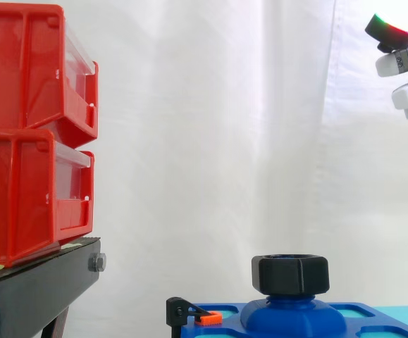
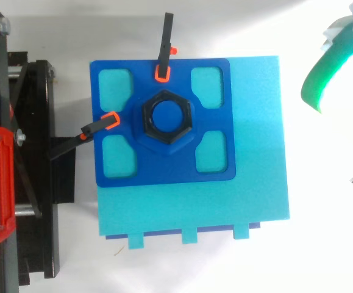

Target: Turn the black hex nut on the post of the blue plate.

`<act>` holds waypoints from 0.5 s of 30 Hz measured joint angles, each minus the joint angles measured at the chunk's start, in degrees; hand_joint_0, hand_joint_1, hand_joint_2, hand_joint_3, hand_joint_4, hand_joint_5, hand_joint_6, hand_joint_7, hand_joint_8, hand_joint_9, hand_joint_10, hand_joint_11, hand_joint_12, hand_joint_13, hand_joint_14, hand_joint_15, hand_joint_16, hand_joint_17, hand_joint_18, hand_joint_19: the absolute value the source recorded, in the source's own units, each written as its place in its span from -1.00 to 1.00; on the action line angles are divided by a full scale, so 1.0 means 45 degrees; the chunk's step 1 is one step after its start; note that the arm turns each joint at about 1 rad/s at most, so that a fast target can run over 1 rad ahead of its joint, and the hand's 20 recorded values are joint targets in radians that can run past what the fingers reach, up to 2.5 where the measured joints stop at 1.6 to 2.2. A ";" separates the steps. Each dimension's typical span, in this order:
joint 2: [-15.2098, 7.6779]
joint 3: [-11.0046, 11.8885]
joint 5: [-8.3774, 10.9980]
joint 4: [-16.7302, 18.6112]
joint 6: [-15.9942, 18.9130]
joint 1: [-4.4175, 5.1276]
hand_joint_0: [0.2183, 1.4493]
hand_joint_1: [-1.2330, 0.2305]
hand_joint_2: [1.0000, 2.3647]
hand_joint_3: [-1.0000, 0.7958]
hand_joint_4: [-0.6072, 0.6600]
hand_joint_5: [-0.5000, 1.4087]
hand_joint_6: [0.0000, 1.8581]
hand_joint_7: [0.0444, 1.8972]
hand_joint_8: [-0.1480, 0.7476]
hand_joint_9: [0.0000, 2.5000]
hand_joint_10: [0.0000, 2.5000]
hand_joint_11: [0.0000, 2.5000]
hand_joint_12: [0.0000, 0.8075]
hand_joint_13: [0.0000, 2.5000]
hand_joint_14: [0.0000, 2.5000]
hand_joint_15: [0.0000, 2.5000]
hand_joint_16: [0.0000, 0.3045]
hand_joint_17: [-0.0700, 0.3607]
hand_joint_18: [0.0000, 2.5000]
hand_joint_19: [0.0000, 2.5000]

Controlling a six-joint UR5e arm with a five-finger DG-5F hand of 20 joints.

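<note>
Nut [image 2: 167, 117] sits on the post [image 1: 293, 313] at the centre of the plate [image 2: 164, 171], which covers the top-left corner of the block [image 2: 255, 152] as seen from above. Judged rigid, light and smooth: grip across opposite flats. Hand [image 1: 401, 63] hangs high, well apart, fingers released, empty.

The hand [image 1: 406, 65] hovers high at the upper right, fingers loosely extended, holding nothing.
</note>
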 measured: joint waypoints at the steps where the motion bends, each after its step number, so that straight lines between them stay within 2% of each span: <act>1: -0.0001 -0.0002 0.0056 0.0022 -0.0107 0.0028 -0.61 0.25 -1.00 -0.44 0.10 -0.75 -0.46 -0.29 -0.17 -0.83 -1.00 -0.99 -0.12 -0.91 -1.00 -0.97 -0.61 -0.06 -1.00 -0.99; 7: -0.0039 0.0001 0.0533 0.0083 -0.0948 0.0159 -0.61 0.24 -1.00 -0.44 0.12 -0.74 -0.46 -0.29 -0.17 -0.83 -1.00 -0.99 -0.13 -0.91 -1.00 -0.97 -0.61 -0.06 -1.00 -0.99; 15: -0.0127 0.0001 0.0898 0.0105 -0.1326 0.0341 -0.61 0.24 -1.00 -0.44 0.14 -0.73 -0.46 -0.28 -0.17 -0.83 -1.00 -0.99 -0.13 -0.90 -1.00 -0.98 -0.62 -0.06 -1.00 -0.99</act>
